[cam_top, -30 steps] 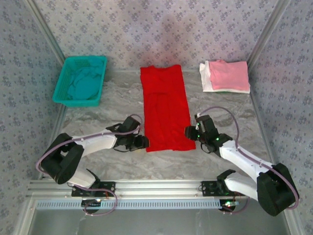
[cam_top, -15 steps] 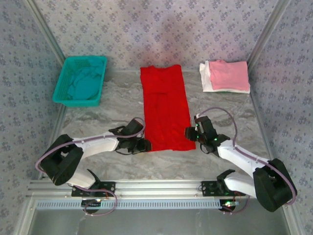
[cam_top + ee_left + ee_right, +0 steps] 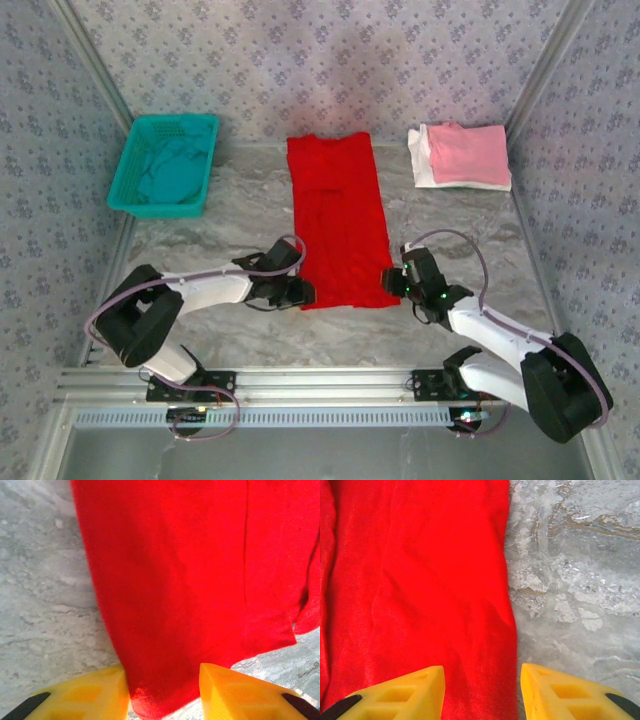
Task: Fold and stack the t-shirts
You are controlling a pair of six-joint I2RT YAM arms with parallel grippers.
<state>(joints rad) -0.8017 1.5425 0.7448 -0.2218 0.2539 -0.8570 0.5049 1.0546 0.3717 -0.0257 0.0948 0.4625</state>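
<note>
**Marbled table, three things on it**

The grey marbled table [image 3: 200, 250] carries a teal mesh basket [image 3: 160, 208] at its far left corner. A red t-shirt [image 3: 338, 225] lies flat as a long strip down the middle. A folded pink and white stack sits at the far right.

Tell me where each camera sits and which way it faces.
Top external: above and behind the arms, looking down on the table; both arms show.
Left wrist: on the left arm, looking down at the near left corner of the red t-shirt; left pincer shows.
Right wrist: on the right arm, looking down at its near right edge; right pincer shows.
Shared: all three see the red t-shirt.
</note>
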